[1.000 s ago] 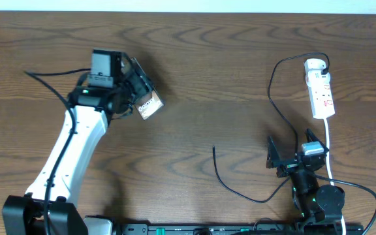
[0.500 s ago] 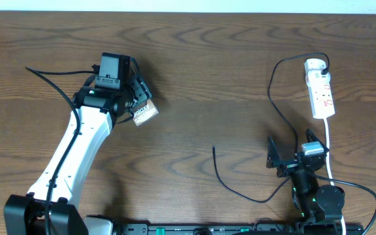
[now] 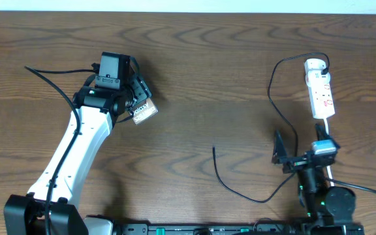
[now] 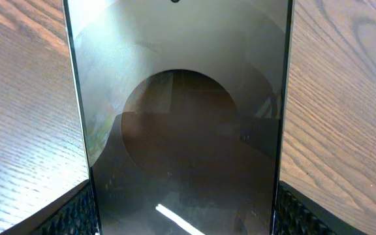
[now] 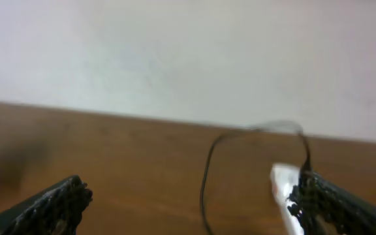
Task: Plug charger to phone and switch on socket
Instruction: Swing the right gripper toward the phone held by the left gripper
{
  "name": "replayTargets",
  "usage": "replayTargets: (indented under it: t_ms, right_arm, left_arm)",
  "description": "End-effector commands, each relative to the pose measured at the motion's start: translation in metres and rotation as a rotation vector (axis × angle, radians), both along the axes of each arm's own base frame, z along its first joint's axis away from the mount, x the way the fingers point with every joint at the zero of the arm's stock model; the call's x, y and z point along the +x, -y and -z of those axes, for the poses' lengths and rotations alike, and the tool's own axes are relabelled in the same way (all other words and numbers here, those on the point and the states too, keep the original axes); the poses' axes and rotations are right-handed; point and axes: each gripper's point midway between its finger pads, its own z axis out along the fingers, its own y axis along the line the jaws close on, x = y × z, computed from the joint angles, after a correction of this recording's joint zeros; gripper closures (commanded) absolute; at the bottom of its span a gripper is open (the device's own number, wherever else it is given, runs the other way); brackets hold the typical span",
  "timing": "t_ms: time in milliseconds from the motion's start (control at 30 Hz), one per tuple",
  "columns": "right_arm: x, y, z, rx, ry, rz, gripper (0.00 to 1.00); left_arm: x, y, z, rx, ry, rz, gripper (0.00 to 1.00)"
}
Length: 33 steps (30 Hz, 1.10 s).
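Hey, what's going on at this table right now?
The left gripper is shut on the phone, holding it over the left side of the table. The charger runs from the far end of the socket, and its free end lies mid-table, apart from the phone, so nothing is plugged in yet. The right gripper is open and empty near the cable. The switch's state can't be made out.

A dark wood-grain table meets a pale wall.
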Motion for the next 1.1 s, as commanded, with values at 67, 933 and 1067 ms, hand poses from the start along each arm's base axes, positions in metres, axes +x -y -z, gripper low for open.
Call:
replayTargets:
  t_ms: [67,933,1067]
  right_arm:
    - [0.027,-0.015,-0.051,0.005,-0.128,-0.072,0.01]
    - [0.142,-0.268,0.048,0.461,-1.113,-1.170,0.01]
    - [0.135,-0.283,0.051,0.439,-1.110,-1.204,0.01]
  left_arm:
    - [0.002,-0.001,-0.009,-0.012,0.029,-0.037,0.93]
    - [-0.027,0.021,0.004,-0.438,-0.213,-0.556,0.93]
    - [-0.030,0.021,0.005,-0.473,-0.235,-0.636,0.93]
